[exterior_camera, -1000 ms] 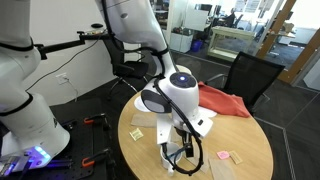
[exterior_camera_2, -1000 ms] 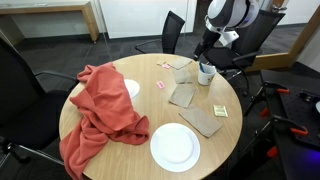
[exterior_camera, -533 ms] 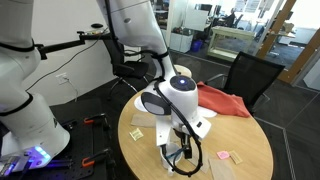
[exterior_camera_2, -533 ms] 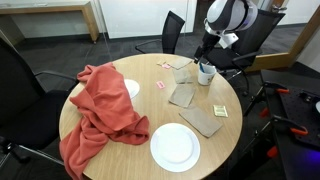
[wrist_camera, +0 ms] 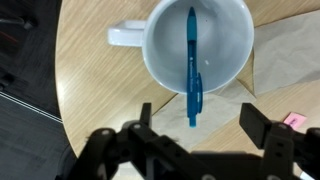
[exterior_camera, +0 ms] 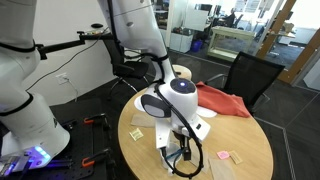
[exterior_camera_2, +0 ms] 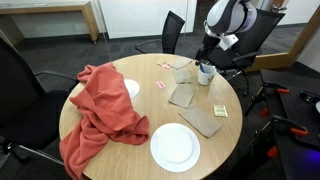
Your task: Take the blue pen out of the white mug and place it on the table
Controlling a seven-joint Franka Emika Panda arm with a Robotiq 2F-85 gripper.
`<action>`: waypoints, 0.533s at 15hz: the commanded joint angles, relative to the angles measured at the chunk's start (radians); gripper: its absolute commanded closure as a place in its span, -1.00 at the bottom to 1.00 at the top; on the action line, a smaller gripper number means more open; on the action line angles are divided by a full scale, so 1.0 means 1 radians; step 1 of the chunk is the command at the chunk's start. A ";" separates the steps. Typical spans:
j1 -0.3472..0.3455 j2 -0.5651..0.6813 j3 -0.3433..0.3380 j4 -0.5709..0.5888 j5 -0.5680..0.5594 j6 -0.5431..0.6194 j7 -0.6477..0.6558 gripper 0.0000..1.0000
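- One round wooden table (exterior_camera_2: 214, 141) carries everything, seen in both exterior views.
- One white arm (exterior_camera: 172, 96) bends down over the table's edge. Against the picture half a second back, its wrist housing sits a touch lower. The cloth, plates and mug lie where they lay.
- One red cloth (exterior_camera_2: 102, 112) is heaped over the side of the table away from the arm.
- Two white plates: one (exterior_camera_2: 175, 147) lies bare near the table's edge, and the other (exterior_camera_2: 132, 88) is partly under the cloth.
- Four brown sheets (exterior_camera_2: 184, 96) lie flat between the plates and the mug.
- One white mug (wrist_camera: 163, 58) stands upright at the table's edge, directly under the wrist camera, with its handle to the left in that view.
- The gripper (wrist_camera: 198, 113) hangs above the mug with its two fingers (wrist_camera: 147, 113) spread wide, gripping nothing.
- One blue pen (wrist_camera: 192, 62) is in the mug, leaning across it, with its lower end in the wrist view jutting past the rim between the fingers.
- One yellow slip (exterior_camera_2: 219, 111) and two pink slips (exterior_camera_2: 160, 85) lie near the sheets. Any print on them is too small to read.
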 commanded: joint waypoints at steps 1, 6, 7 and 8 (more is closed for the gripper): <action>0.018 0.015 -0.020 0.011 -0.018 0.018 0.005 -0.21; 0.019 0.019 -0.022 0.011 -0.025 0.018 0.007 0.56; 0.018 0.020 -0.021 0.011 -0.025 0.018 0.006 0.72; 0.017 0.020 -0.020 0.011 -0.025 0.019 0.006 0.87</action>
